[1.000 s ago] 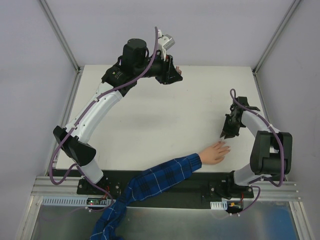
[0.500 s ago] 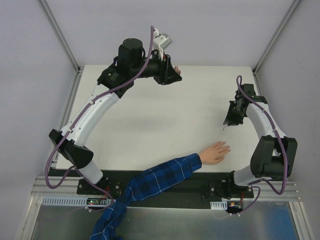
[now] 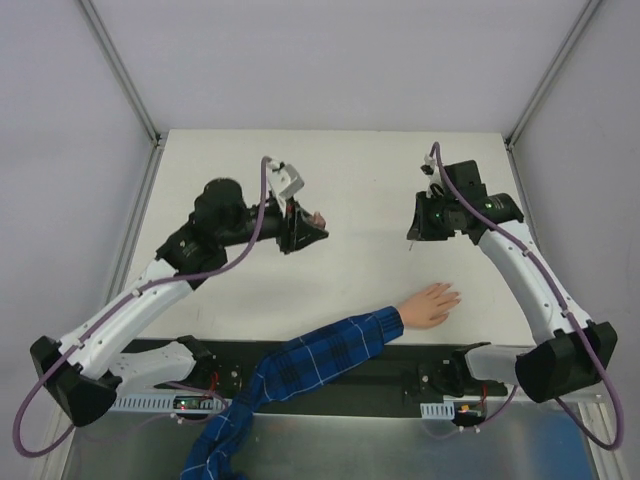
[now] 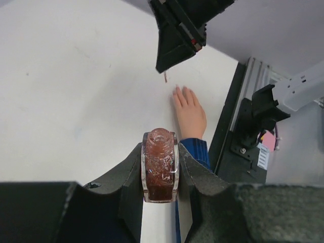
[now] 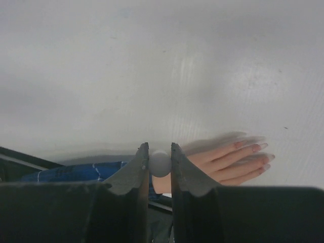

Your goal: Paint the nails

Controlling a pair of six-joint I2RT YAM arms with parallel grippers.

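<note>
A pale peach hand (image 3: 432, 303) lies flat near the table's front edge, its arm in a blue-and-white plaid sleeve (image 3: 335, 348). The nails (image 5: 255, 148) show pinkish at the fingertips in the right wrist view. My left gripper (image 3: 305, 228) is shut on a small dark reddish bottle (image 4: 160, 164), uncapped, left of the table's middle. My right gripper (image 3: 425, 225) hovers behind the hand, shut on a white round brush cap (image 5: 160, 163). The thin brush (image 4: 165, 76) hangs below it, apart from the fingers.
Both arm bases and a black mounting rail (image 3: 330, 380) sit along the near edge. Metal frame posts (image 3: 120, 70) rise at the back corners. The white table (image 3: 350, 180) stretches behind both grippers.
My left arm swung from the far back edge toward the middle, carrying the bottle. My right gripper moved back and leftward, away from the hand. The hand stayed still.
</note>
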